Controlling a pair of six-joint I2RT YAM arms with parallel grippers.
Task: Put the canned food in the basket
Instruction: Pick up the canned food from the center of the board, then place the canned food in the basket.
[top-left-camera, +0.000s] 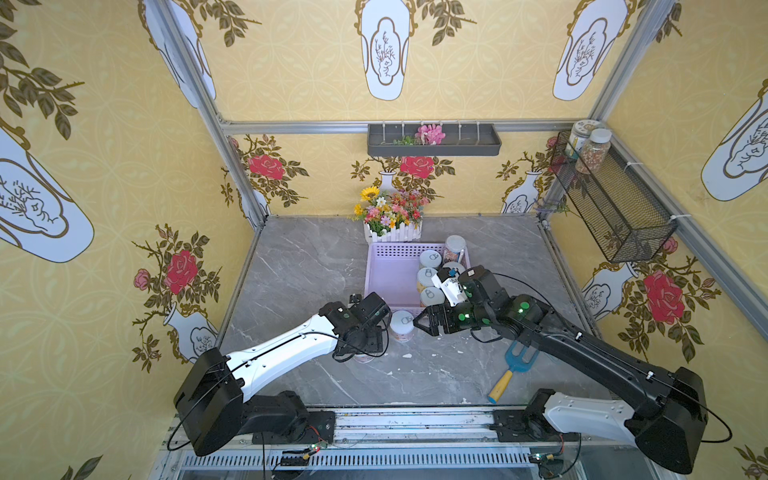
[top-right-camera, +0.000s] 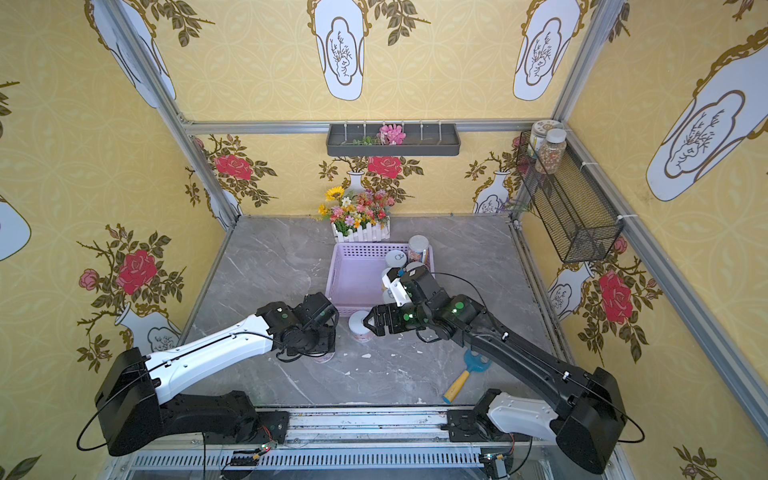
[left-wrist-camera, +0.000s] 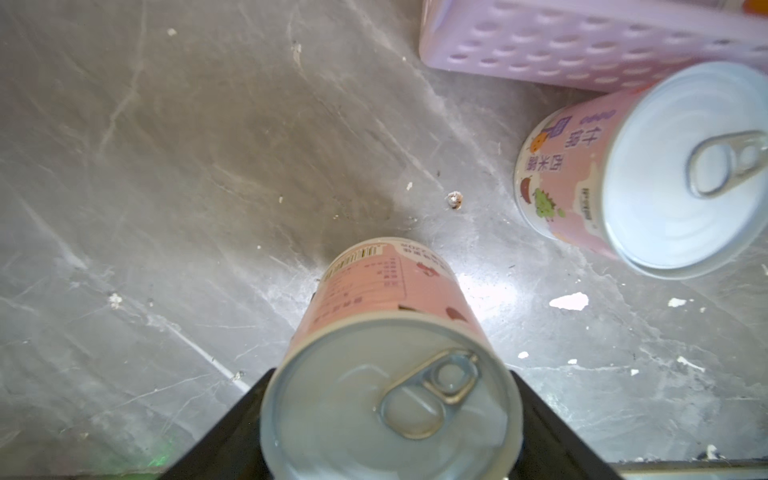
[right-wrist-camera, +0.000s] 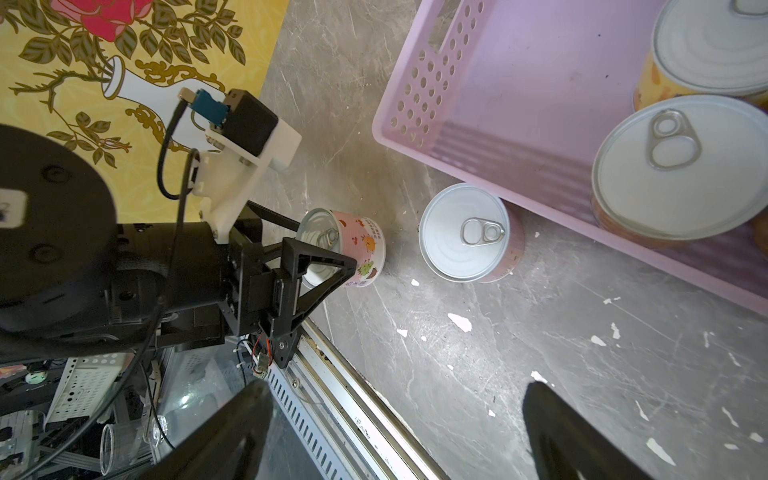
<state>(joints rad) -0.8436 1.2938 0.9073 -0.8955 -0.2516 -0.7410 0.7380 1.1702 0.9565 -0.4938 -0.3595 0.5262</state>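
Can clamped in left tool (pink label), basket near

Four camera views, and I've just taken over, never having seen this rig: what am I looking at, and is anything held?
Two robot arms share a grey table. The two wide pictures look down from one overhead camera pair; the close-ups come from a camera on each wrist. The left gripper has its fingers shut on a pink can. The right gripper is open and empty. A second can stands beside the lavender basket, which already holds several cans. A blue fork lies near the right arm.
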